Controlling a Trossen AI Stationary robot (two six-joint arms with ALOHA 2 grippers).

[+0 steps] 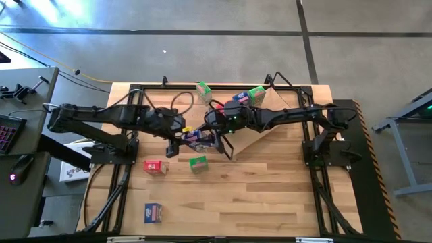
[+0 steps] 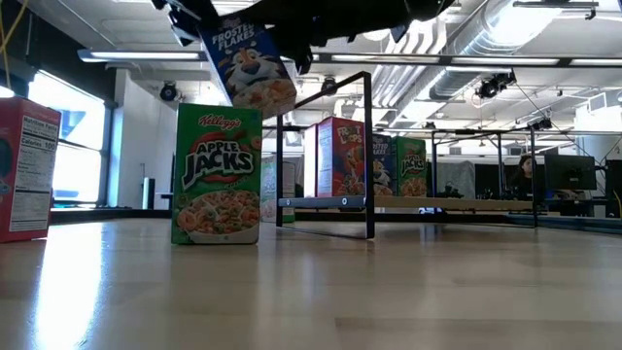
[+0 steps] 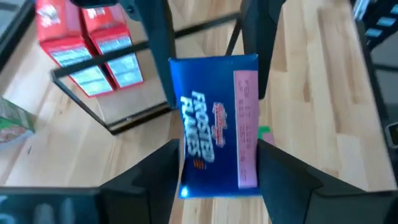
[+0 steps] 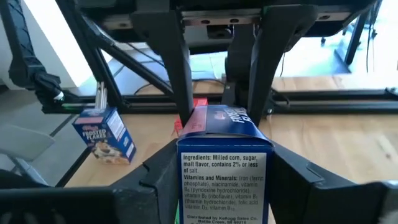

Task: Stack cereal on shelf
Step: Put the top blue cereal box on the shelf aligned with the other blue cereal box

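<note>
We find blue box [image 3: 217,127] mid-frame, airborne, between fingers of left gripper [image 3: 214,171] and right gripper [image 4: 217,165]; firmness of either clamp unclear. We judge carton light, crushable, slick; grip flat side panels.

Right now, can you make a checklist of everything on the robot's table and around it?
Surface: light wooden tabletop, bare toward the near edge.
Job's things: blue Frosted Flakes box held in the air between both grippers; green Apple Jacks box standing upright; red box and another blue box apart on the table; several boxes already on the shelf.
Clutter: nothing seen.
Grippers: left gripper and right gripper both have fingers on either side of the Frosted Flakes box.
Cables: yellow cable on the floor.
Surroundings: person at a monitor far behind; keyboard on a side desk.
</note>
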